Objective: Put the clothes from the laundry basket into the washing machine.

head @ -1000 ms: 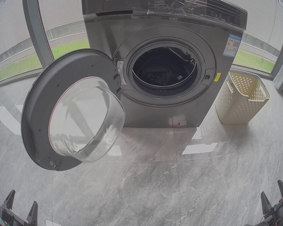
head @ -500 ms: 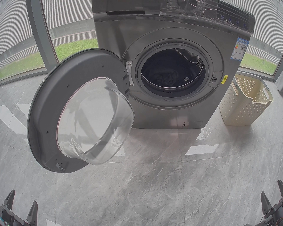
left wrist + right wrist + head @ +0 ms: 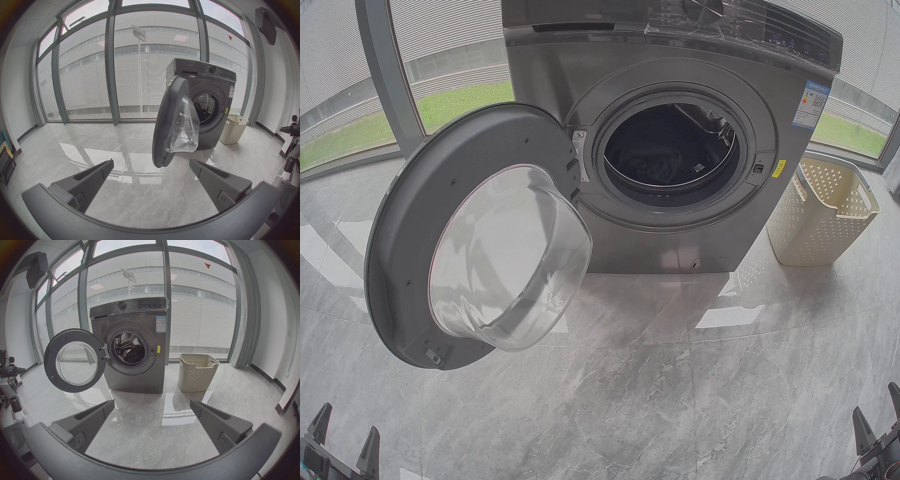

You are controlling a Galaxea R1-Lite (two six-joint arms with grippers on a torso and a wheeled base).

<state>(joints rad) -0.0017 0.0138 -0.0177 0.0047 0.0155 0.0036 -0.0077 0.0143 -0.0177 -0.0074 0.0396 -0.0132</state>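
Head view, washing machine (image 3: 700,250) door (image 3: 400,250) wide, laundry basket (image 3: 800,231) beside — left end effector (image 3: 347,425), right end effector (image 3: 875,406) spread.

Head view close, downward; wrist views low, farther; all on washing machine (image 3: 650,250).

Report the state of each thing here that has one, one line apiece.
door: swung wide open.
washing machine: dark clothes lying inside.
laundry basket: upright beside the washing machine, no clothes visible inside.
left pincer: open, empty.
right pincer: open, empty.
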